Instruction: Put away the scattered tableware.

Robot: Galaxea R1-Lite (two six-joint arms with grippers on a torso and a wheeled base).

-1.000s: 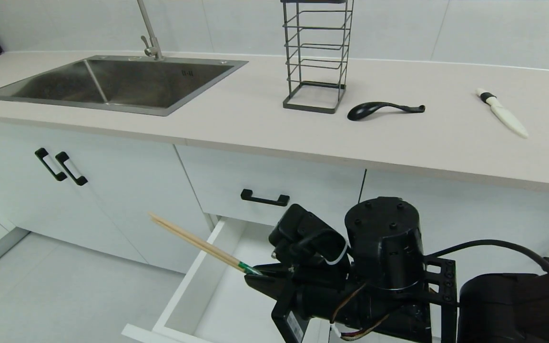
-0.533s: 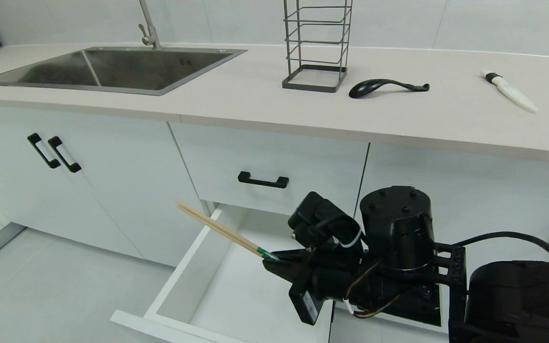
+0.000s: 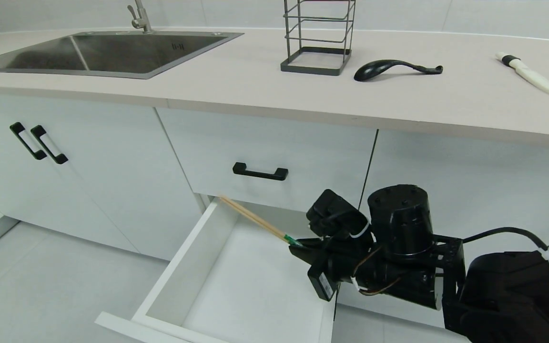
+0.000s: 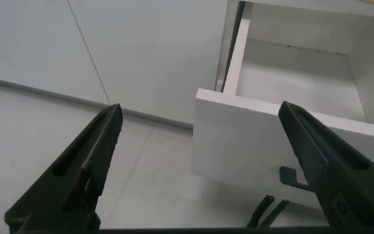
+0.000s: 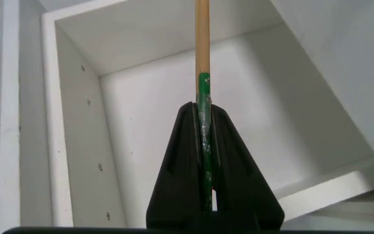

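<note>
My right gripper [image 3: 303, 250] is shut on a pair of wooden chopsticks [image 3: 255, 220] with green ends. It holds them over the open white drawer [image 3: 179, 281], tips pointing at the drawer's back left corner. The right wrist view has the chopsticks [image 5: 202, 52] clamped between the black fingers [image 5: 180, 162] above the drawer's inside [image 5: 76, 130]. On the counter lie a black spoon [image 3: 389, 67] and a white knife [image 3: 532, 78] with a black band. My left gripper [image 4: 200, 110] is open with nothing in it, low in front of the drawer's front panel [image 4: 291, 136].
A black wire rack [image 3: 317, 43] stands on the counter just left of the spoon. A steel sink [image 3: 112, 47] is set in the counter at the left. A shut drawer with a black handle [image 3: 260, 171] sits above the open one. Cabinet doors are to the left.
The head camera has shifted downward. My right gripper has carried the chopsticks toward the cabinet; their tips, earlier left of the drawer's side wall, are now over its back left corner.
</note>
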